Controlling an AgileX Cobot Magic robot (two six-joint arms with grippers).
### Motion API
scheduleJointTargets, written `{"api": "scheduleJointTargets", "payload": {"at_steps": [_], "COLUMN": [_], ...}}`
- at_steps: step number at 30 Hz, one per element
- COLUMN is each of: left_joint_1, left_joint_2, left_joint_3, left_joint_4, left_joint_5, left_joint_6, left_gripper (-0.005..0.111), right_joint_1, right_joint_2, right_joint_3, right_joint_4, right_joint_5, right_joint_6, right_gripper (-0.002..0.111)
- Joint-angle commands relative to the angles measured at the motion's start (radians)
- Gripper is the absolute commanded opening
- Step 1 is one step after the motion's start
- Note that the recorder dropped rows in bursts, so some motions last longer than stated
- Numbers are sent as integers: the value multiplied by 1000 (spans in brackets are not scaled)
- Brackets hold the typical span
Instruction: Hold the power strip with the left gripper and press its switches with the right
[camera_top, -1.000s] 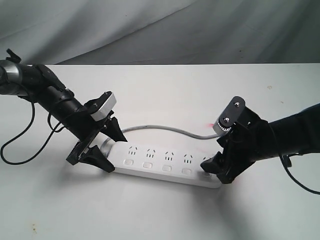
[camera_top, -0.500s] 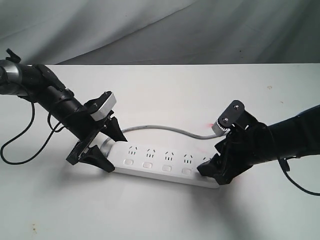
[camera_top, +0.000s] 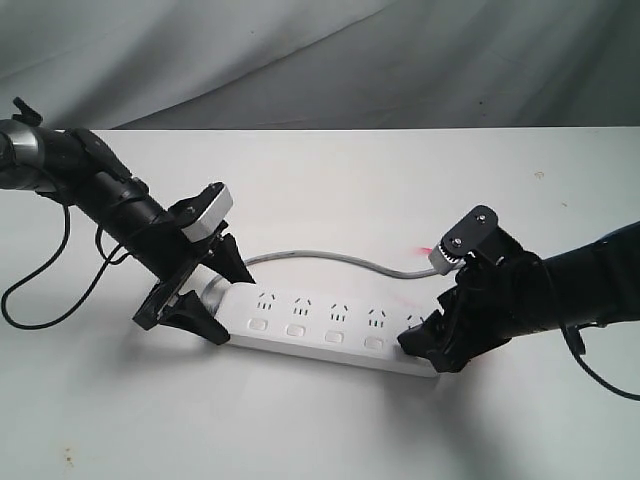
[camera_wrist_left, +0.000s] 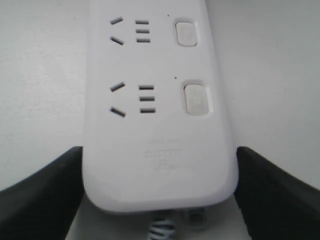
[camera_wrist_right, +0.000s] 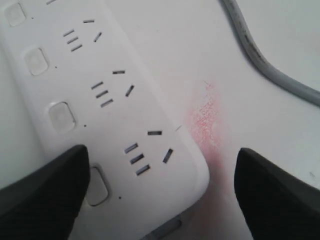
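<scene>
Power strip (camera_top: 330, 335) lies flat on the white table (camera_top: 330, 190), its grey cord (camera_top: 330, 257) curling away behind. At its left, cord end, the left gripper (camera_top: 228, 305) straddles the bar, one black finger (camera_wrist_left: 40, 195) against each long edge, and appears to clamp it across its width. The row of switches (camera_top: 297, 329) runs along the near side, four of them uncovered. At the right end the right gripper (camera_top: 428, 352) hangs low with jaws spread wide and nothing between them: one finger (camera_wrist_right: 42, 195) overlaps the end switch (camera_wrist_right: 97, 186), the other hovers over bare table. Whether that button is being pushed cannot be told. The hold looks done; for the pressing, the right gripper is at the end switch.
</scene>
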Motion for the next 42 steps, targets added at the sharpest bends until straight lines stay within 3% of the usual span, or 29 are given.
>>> {"api": "scheduleJointTargets", "payload": {"at_steps": [1,7,17,42], "left_joint_1": [1,1,1,1], "left_joint_2": [-7,-7,-7,-7], "left_joint_3": [-6,-6,-6,-6], "left_joint_4": [-3,-3,-3,-3], "left_joint_5": [-5,-5,-5,-5], "left_joint_6": [-2,-2,-2,-2], "left_gripper": [45,45,45,45], "right_joint_1": [-4,-4,-4,-4], "right_joint_2": [38,-55,-353,-1112], "right_joint_3": [41,25,24,97], "right_joint_4": [-107,41,286,286], "right_joint_5": [-144,-64,-117,-117], "right_joint_6": [-46,-130,-141,-141], "right_gripper": [72,72,72,72]}}
